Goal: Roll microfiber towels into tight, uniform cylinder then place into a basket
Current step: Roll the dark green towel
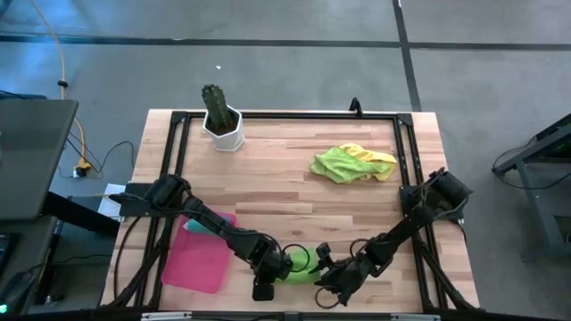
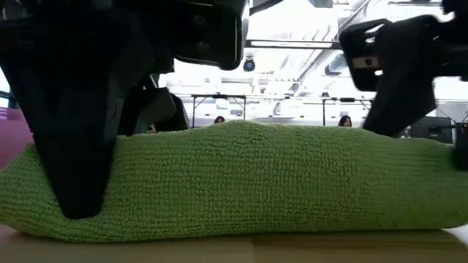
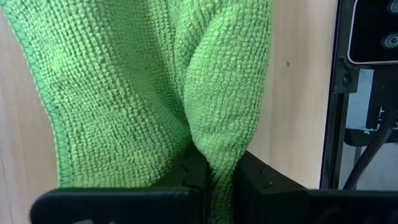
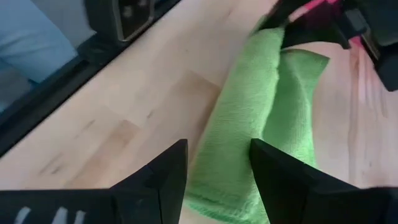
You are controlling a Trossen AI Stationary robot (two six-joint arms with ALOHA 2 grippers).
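A rolled green towel is laid at the lower centre of the frame, right of the pink tray. One end is pinched by the left gripper; the right gripper is held open at the other end.

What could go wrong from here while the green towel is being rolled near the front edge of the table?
1. The left tool pinches only one fold of the green towel; pulling may loosen the roll.
2. The right tool is open, with the towel's end just beyond its fingers and nothing held, so that end could unroll.
3. Both tools work close together by the front rail; they could collide.
4. The pink basket lies partly under the left arm, making placement awkward.
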